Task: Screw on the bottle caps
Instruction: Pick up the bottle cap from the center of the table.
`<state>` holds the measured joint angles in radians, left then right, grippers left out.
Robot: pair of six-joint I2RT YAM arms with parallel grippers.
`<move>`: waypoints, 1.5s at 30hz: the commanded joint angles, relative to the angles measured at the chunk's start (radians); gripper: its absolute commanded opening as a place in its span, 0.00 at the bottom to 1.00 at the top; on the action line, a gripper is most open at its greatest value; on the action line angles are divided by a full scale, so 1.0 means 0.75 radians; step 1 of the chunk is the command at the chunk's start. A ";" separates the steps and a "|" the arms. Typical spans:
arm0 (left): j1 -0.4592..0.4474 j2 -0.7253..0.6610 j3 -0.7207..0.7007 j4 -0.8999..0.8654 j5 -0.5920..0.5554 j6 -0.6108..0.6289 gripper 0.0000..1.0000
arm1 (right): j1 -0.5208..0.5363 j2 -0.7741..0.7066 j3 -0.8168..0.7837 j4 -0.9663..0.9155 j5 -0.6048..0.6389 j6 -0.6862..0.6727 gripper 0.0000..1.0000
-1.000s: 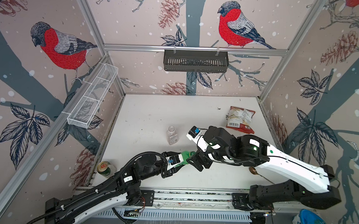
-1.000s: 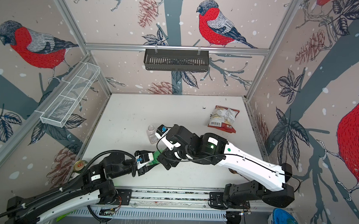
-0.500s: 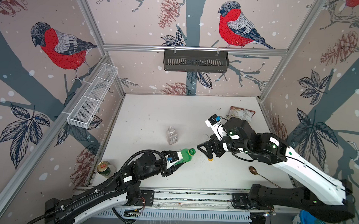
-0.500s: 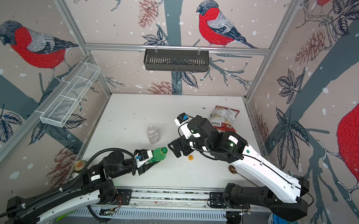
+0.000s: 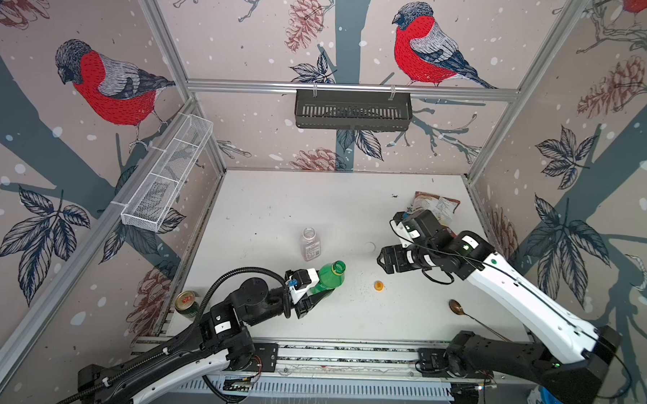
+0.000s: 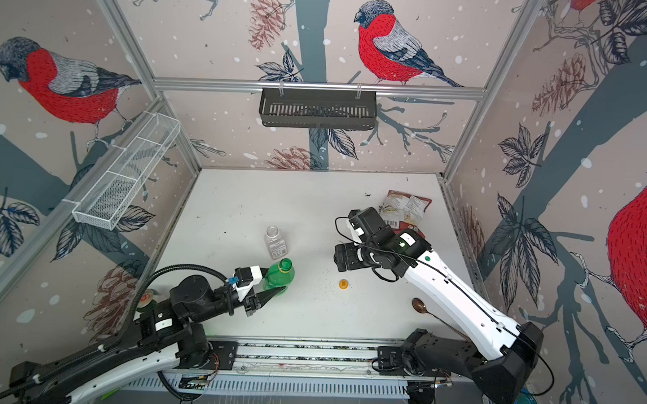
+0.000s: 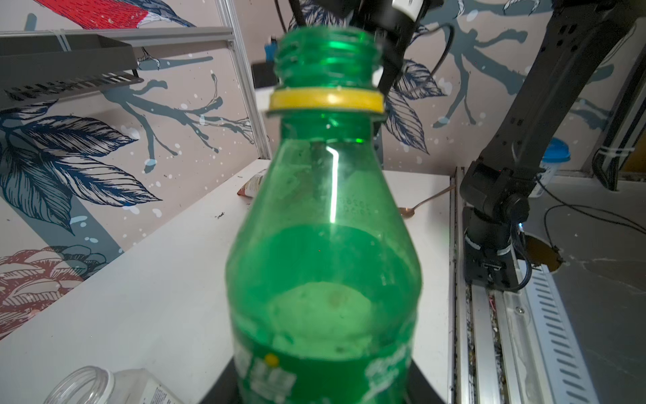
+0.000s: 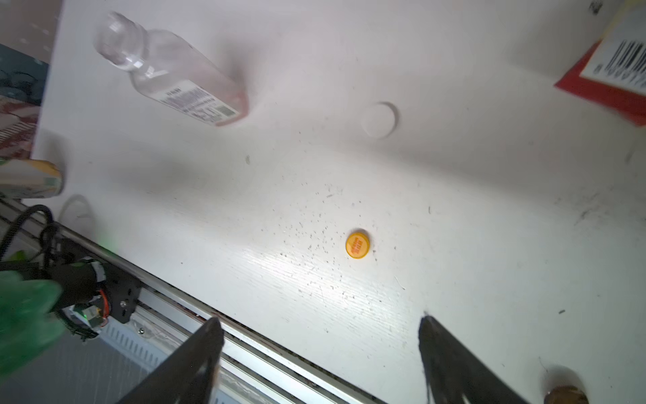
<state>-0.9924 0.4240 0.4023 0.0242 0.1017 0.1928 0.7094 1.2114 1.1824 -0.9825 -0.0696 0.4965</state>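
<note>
Caps first: the orange cap [image 8: 357,244] lies flat on the desk [image 5: 276,208], printed top up, well apart from both bottles. The white cap [image 5: 369,246] sits farther back, also flat. The right end effector [image 8: 320,320] hovers over the desk, jaws spread wide and empty, with the orange cap ahead of the gap. The left end effector [image 5: 322,285] is clamped on the lower body of the green bottle [image 5: 330,275], whose mouth is open, with a yellow ring [image 7: 327,99] on the neck. Whether its base touches the desk, I cannot tell. The clear bottle [image 5: 310,243] stands uncapped just behind. Both caps look light, stiff and low, likely to skid on this smooth desk, so pinch squarely across the rim from above. The green bottle looks thin-walled; a hard squeeze could dent it.
</note>
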 commanded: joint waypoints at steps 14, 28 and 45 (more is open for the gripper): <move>0.002 -0.055 -0.071 0.212 0.053 -0.143 0.31 | 0.060 0.386 -0.174 0.093 0.046 0.025 0.72; 0.001 -0.083 -0.071 0.149 0.097 -0.167 0.32 | 0.064 0.550 -0.180 0.178 0.085 0.051 0.64; 0.002 -0.164 -0.186 0.248 0.009 -0.175 0.32 | 0.071 0.643 -0.207 0.268 0.083 0.084 0.50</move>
<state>-0.9924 0.3077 0.2695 0.1623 0.1257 0.0711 0.7612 1.6897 1.0283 -0.7959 -0.0113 0.5484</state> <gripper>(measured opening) 0.444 0.503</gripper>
